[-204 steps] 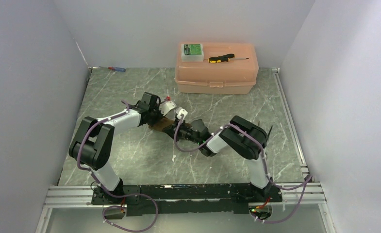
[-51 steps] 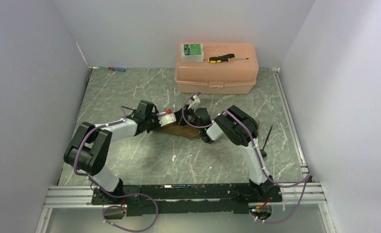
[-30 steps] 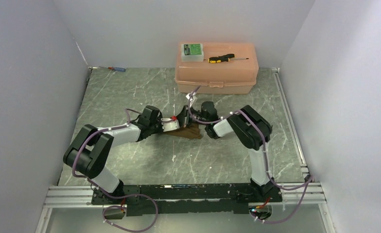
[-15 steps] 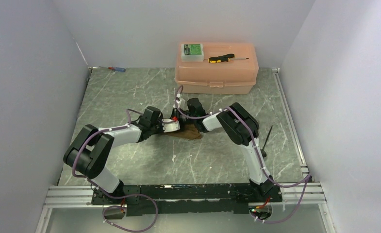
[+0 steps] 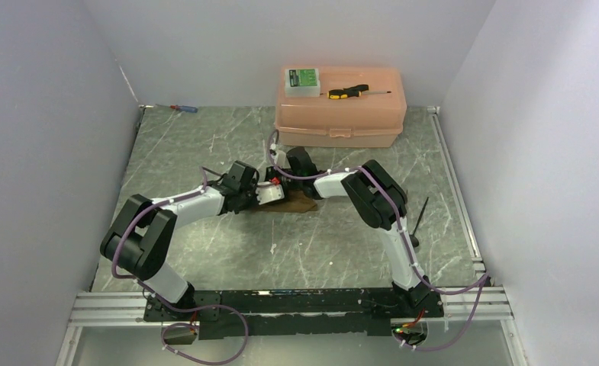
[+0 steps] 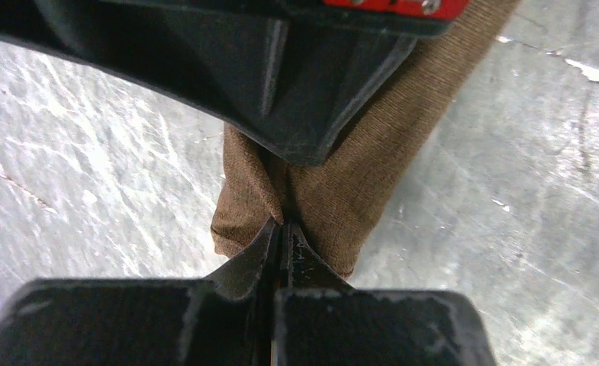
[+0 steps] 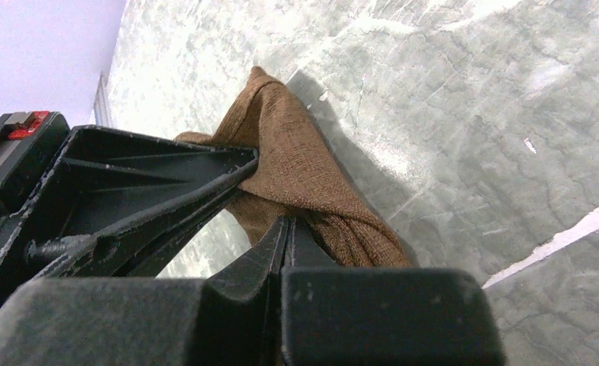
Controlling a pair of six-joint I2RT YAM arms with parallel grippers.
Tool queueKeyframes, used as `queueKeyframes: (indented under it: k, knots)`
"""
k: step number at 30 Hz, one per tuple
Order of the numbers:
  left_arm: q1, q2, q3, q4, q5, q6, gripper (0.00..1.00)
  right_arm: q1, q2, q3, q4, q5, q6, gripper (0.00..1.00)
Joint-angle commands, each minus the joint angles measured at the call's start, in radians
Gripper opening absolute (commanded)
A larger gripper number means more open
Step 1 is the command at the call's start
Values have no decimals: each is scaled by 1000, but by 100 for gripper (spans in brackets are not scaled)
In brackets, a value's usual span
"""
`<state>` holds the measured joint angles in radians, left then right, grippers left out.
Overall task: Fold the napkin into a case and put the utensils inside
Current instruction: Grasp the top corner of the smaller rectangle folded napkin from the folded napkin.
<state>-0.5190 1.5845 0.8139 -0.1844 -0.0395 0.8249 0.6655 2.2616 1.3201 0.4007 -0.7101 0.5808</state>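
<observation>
Napkin [image 5: 299, 204] is lying bunched on the counter [image 5: 197, 145], in front of the pink box [image 5: 340, 110]. Left jaws are clenching on one end of it. Right jaws are pinching a fold just beside them, tips crowding together.

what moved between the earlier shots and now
The right gripper swung from the near side of the napkin leftward and away, toward the pink box; the left gripper drew slightly nearer. The napkin shifted a little right. Both grippers now pinch it shut. The box and yellow screwdriver stayed put.
</observation>
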Motion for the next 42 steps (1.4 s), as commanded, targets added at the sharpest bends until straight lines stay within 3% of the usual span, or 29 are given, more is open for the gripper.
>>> queueKeyframes:
  k: [1,12,25,32,42]
  knots:
    - [-18,4,20,-184,83,-96,3,13,6,10,-110,179,-72,0]
    - [9,-69,42,-138,84,-161,3,22,22,-3,-104,182,-59,0]
    - [77,-49,116,-168,89,-272,3,42,31,-28,-125,202,-84,0]
    - [69,-68,83,-153,186,-235,3,48,31,-10,-138,203,-80,0]
    - [33,-56,-27,-76,190,-42,8,40,19,-25,-97,147,-39,0]
